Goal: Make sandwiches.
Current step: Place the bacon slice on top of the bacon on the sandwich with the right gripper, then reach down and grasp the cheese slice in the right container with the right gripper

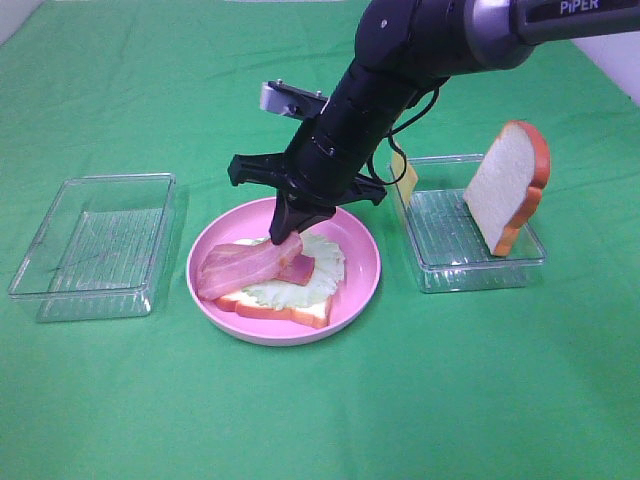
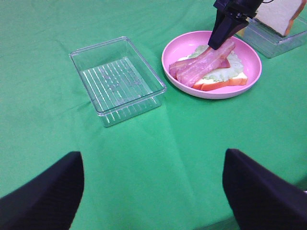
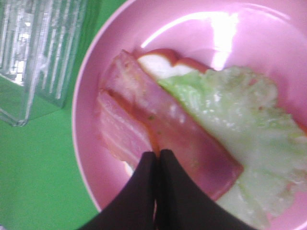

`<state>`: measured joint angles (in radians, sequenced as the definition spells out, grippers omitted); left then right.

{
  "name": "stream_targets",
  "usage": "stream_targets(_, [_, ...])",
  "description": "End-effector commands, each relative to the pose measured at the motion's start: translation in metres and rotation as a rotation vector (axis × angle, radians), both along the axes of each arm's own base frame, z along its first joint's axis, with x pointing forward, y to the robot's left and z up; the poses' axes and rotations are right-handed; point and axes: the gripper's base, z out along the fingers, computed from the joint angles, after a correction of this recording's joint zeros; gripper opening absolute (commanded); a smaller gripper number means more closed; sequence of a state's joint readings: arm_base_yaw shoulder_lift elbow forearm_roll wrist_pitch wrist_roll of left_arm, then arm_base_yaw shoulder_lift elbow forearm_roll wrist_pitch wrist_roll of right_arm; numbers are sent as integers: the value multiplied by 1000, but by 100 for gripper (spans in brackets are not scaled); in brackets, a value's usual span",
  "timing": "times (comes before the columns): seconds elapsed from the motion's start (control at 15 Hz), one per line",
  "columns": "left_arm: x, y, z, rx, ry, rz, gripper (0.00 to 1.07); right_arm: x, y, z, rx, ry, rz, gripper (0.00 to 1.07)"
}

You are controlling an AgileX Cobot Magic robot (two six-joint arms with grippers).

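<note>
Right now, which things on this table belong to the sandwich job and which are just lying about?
Job: bottom bread slice, lettuce, bacon strips, upright bread slice, cheese slice, pink plate, left clear tray, right clear tray.
Lying about: nothing.

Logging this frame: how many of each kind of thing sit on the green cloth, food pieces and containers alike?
bread slices: 2
lettuce leaf: 1
bacon strips: 2
cheese slice, standing at the left side of the right tray: 1
clear trays: 2
pink plate: 1
Total: 9
</note>
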<state>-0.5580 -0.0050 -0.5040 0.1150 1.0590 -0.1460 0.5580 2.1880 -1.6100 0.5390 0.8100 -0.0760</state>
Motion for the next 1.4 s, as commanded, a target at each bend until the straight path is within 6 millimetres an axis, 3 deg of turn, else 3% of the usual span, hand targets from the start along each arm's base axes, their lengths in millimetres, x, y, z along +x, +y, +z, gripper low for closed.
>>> stream_targets(0.07, [-3,1,0,-16,-22,-5,76,4,-5,1,-56,-34,-19,5])
stream_targets(0.2, [-3,1,0,-16,-22,-6,76,4,-4,1,-54,-40,-19,28])
stream_targets(0.27, [-3,1,0,-16,-22,-6,76,4,-5,1,-55,-43,-18,35])
stream_targets(0.33, [-3,1,0,-16,-22,-6,76,5,-8,6,-84,-78,4,55])
stream_targets(0.4, [-3,1,0,-17,-21,-6,76,5,-12,18,-117,-134,32,62])
stream_targets(0.73, [-3,1,0,-17,-21,-6,76,-3,-30,72,-189,-260,73,62])
stream_targets(0.87, [-3,1,0,-17,-21,-6,76,-8,-43,95,-213,-279,74,62])
stream_targets(0.93, [-3,1,0,-17,-20,-6,76,-6,-61,107,-212,-262,27,62])
stream_targets(1.13, [-3,1,0,-17,-20,-6,76,3,-86,115,-199,-233,-57,62])
stream_targets(1.4, [-3,1,0,-18,-20,-7,76,11,-90,106,-241,-222,-52,58])
